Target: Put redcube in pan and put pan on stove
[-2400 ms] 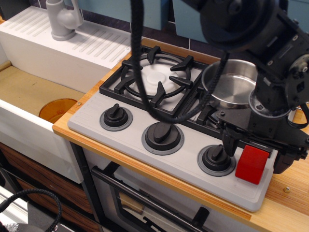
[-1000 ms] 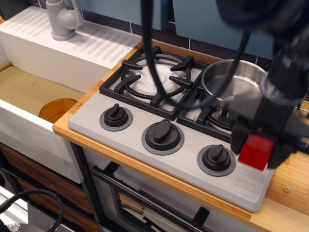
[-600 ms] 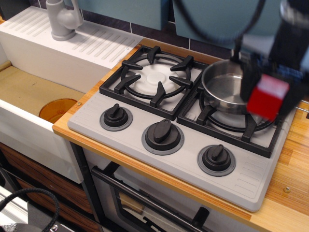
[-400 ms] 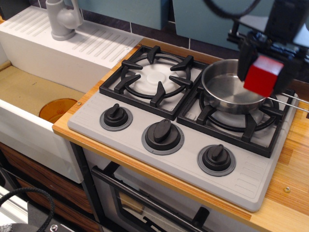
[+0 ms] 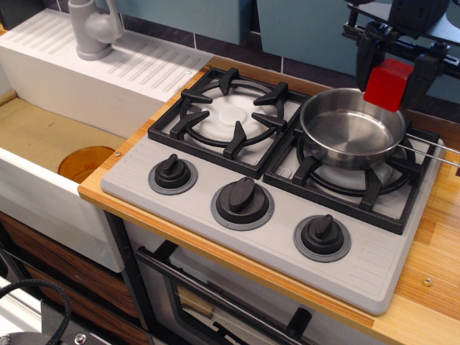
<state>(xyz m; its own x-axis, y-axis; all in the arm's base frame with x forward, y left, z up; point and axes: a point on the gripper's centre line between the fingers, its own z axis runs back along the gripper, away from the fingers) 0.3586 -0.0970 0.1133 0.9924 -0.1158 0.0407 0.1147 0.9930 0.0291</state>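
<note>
My gripper (image 5: 391, 85) is at the top right, shut on the redcube (image 5: 388, 84), a bright red block held in the air between the two black fingers. It hangs above the far right rim of the pan (image 5: 348, 133). The pan is shiny steel, empty, and rests on the right burner grate of the stove (image 5: 273, 237); its thin wire handle (image 5: 433, 152) points right. The stove is grey with black grates and three black knobs along its front.
A white sink unit (image 5: 86, 79) with a grey faucet (image 5: 92, 29) stands at the left, with an orange disc (image 5: 85, 162) in the basin. The wooden counter (image 5: 431, 280) runs along the stove's right side. A black cable (image 5: 43, 316) loops at the bottom left.
The gripper has lifted the redcube from the stove's front right corner and carried it up and back, to above the pan's far rim. The pan has stayed on the right burner.
</note>
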